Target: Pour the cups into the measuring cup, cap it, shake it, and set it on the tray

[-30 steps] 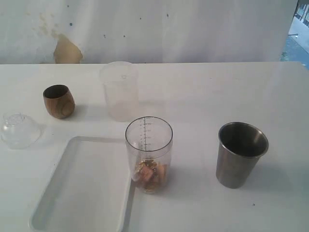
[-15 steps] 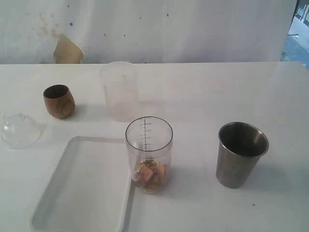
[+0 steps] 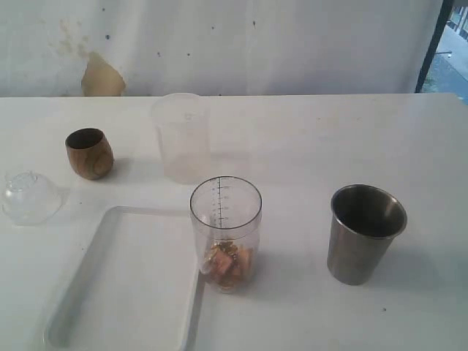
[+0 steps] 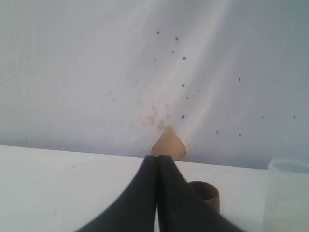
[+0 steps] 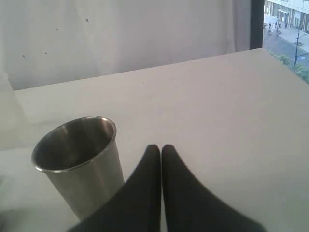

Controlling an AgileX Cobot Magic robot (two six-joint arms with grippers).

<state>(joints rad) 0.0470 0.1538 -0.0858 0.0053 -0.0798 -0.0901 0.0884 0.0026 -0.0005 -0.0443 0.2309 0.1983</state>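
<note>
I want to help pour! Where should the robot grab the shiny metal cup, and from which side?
Around the middle of the tall, tapered stainless-steel tumbler, coming level from the side. It stands upright with its side walls free, and it widens upward, so it likely won't slip down through the grip. The right pincer, shut now, is nearest and must open first.

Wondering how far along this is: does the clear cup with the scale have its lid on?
No, the measuring cup stands open-topped, and the clear domed lid lies on the table near the wooden cup.
</note>
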